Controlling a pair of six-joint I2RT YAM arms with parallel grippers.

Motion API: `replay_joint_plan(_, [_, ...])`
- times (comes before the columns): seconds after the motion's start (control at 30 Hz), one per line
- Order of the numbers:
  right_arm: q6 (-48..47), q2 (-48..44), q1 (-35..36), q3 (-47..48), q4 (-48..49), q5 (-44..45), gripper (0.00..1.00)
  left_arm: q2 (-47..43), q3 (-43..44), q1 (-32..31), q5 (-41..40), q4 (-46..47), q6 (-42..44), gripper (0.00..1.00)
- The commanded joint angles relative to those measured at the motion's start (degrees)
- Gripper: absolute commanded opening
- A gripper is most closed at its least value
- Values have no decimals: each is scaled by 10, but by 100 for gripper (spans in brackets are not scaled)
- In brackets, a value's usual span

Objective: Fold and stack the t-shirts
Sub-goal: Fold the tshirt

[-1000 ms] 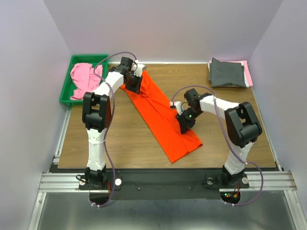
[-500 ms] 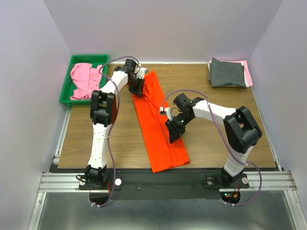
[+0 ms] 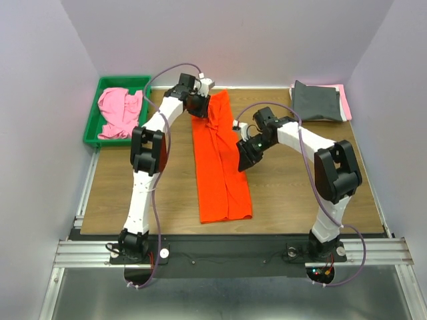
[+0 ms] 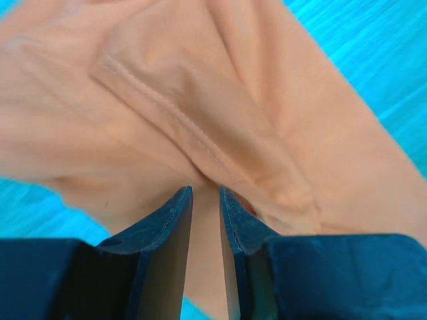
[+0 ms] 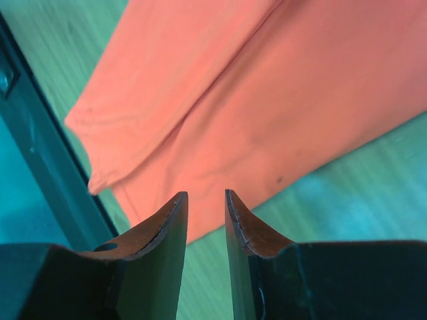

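Orange t-shirt [image 3: 220, 167] is flat on the wooden table [image 3: 133, 193], folded lengthwise into a long narrow strip. It runs from the far edge down to near the front edge, roughly centre and between the two arms. Left gripper [image 4: 205, 193] sits at the strip's far end, on its left corner. In the left wrist view its fingers [image 4: 170, 233] stand a narrow gap apart, with a bunched ridge of cloth and a stitched seam right at the tips. Can't tell if that fold is pinched or just touching. Right gripper [image 5: 205, 197] is just beside the strip's right edge, a little over halfway down from the far end. Its jaws are slightly parted with nothing between them, so it's not holding anything; the shirt's layered edge lies beyond the tips. Other shirts: a crumpled pink t-shirt [image 3: 119, 110] is in the green tray [image 3: 91, 130] at far left. A folded dark grey t-shirt [image 3: 317, 100] sits at the far right corner on top of a pink one [image 3: 345, 100], whose edge sticks out. Both are well apart from either gripper.
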Motion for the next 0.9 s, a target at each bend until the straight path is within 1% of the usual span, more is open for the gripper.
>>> replay_joint_plan(0.0, [6,31,-2,46,12,9,34,-137,-35,8,0,53,-8,35])
replay_joint_plan(0.07, [13,43,-2,60,18,10,34,-156,-55,9,-1,23,-16,35])
replay_joint_plan(0.13, [24,51,-2,66,30,17,34,-157,-63,9,-4,-23,-21,34])
replay_joint_plan(0.23, [34,65,-2,72,39,21,34,-151,-88,8,16,-62,-21,30])
replay_joint_plan(0.33, [46,72,-2,75,43,12,34,-156,-137,7,19,-52,-21,28])
replay_joint_plan(0.6, [48,57,-3,61,47,33,35,-127,-167,3,-15,-82,-11,26])
replay_joint_plan(0.67, [49,58,-4,58,48,36,35,-108,-167,-3,-39,-94,-9,26])
replay_joint_plan(0.87, [54,61,-12,55,50,51,35,-49,-125,-7,-44,-106,-7,26])
